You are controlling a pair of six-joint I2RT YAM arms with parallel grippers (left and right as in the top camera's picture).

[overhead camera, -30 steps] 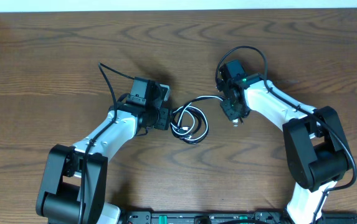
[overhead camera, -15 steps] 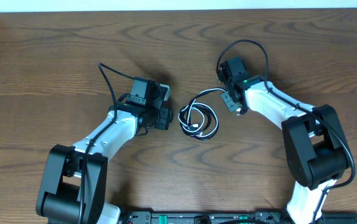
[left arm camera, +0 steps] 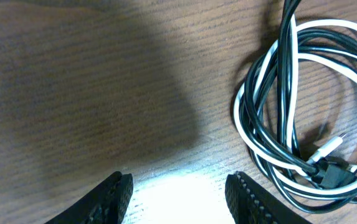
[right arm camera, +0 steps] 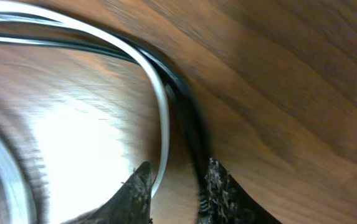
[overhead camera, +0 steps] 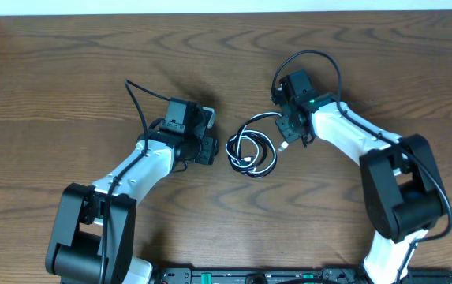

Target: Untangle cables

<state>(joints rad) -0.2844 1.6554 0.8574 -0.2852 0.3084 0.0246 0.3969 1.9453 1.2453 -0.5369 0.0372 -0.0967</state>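
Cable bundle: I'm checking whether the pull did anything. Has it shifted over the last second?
Yes. The cable bundle slid right, toward the right gripper, opening a gap from the unmoved left gripper.

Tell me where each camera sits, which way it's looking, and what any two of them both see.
Overhead: above the table, looking straight down; left arm, right arm, cables between.
Left wrist: on the left arm, facing down at the table; left gripper open at bottom, cables upper right.
Right wrist: close above the table; right gripper at bottom, cables passing between its jaws.
Shared: all three show the cables.
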